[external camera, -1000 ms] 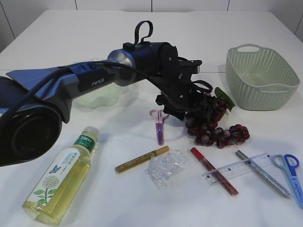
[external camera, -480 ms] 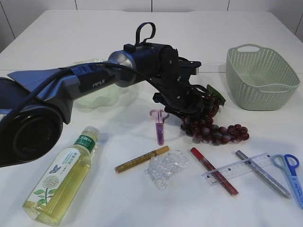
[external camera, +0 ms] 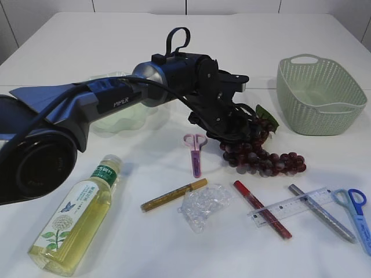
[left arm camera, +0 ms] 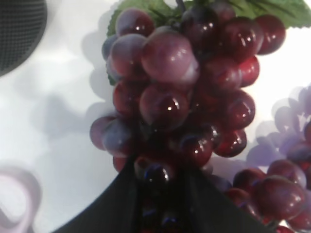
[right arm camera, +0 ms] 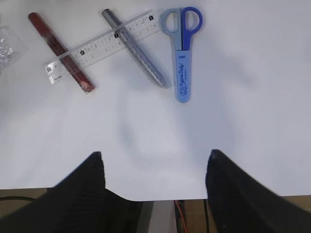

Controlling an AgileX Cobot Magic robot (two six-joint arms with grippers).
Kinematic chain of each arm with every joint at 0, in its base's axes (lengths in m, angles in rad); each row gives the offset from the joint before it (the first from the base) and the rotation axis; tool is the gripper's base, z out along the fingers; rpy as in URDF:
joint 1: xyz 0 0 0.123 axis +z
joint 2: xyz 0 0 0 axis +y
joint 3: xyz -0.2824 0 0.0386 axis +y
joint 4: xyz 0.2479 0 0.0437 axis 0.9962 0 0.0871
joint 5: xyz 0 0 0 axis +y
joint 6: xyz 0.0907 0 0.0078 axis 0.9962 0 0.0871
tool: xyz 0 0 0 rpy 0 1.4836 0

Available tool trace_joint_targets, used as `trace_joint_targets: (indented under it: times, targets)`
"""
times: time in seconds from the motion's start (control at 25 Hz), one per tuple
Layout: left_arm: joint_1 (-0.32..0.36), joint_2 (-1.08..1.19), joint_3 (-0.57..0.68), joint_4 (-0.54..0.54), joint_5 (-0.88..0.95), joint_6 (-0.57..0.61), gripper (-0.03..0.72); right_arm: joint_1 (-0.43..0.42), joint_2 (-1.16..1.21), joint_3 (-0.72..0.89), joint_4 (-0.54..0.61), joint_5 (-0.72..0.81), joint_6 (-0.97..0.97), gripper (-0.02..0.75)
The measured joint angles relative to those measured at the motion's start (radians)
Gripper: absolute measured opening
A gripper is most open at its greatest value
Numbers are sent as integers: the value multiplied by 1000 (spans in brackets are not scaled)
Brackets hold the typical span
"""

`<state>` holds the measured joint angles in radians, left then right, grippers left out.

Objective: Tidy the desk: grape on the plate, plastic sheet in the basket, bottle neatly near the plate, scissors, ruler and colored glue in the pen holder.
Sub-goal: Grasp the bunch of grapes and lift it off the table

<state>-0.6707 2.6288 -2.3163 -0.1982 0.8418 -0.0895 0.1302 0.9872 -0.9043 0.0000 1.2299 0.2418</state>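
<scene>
My left gripper (external camera: 233, 131) is shut on the top of a dark red grape bunch (external camera: 262, 160), which fills the left wrist view (left arm camera: 184, 92) and still rests partly on the table. The pale green plate (external camera: 116, 119) lies behind the left arm. A tea bottle (external camera: 78, 214) lies on its side at front left. A crumpled plastic sheet (external camera: 204, 205), gold glue pen (external camera: 173, 194), red glue pen (external camera: 262, 209), clear ruler (external camera: 293, 202), silver glue pen (external camera: 322, 213) and blue scissors (external camera: 356, 214) lie along the front, and pink scissors lie left of the grapes. My right gripper (right arm camera: 153, 160) is open and empty near the table's front edge.
A green woven basket (external camera: 319, 95) stands at the back right. A dark mesh object (left arm camera: 19, 29) shows at the top left of the left wrist view. The right wrist view shows the ruler (right arm camera: 102, 46), the blue scissors (right arm camera: 182, 53) and the table edge.
My left gripper has turned a little at the top of the grape bunch. The bunch has shifted and stretched slightly with it. Nothing else has moved.
</scene>
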Motion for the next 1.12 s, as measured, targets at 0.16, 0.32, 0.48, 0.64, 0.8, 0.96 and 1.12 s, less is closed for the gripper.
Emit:
trace_joint_targets:
  times: [0.16, 0.32, 0.48, 0.64, 0.8, 0.96, 1.12]
  targets:
    - [0, 2, -22, -19, 2, 2, 138, 0, 0, 0, 0, 0, 0, 511]
    - [0, 2, -95, -19, 39, 3, 134, 0, 0, 0, 0, 0, 0, 511]
    - [0, 2, -166, -19, 70, 3, 134, 0, 0, 0, 0, 0, 0, 511]
    - [0, 2, -196, -17, 110, 3, 134, 0, 0, 0, -5, 0, 0, 511]
    - [0, 2, -202, -15, 146, 3, 134, 0, 0, 0, -5, 0, 0, 511]
    - [0, 2, -202, -13, 154, 3, 134, 0, 0, 0, -5, 0, -2, 511]
    - [0, -7, -202, -13, 156, 3, 134, 0, 0, 0, -5, 0, -2, 511]
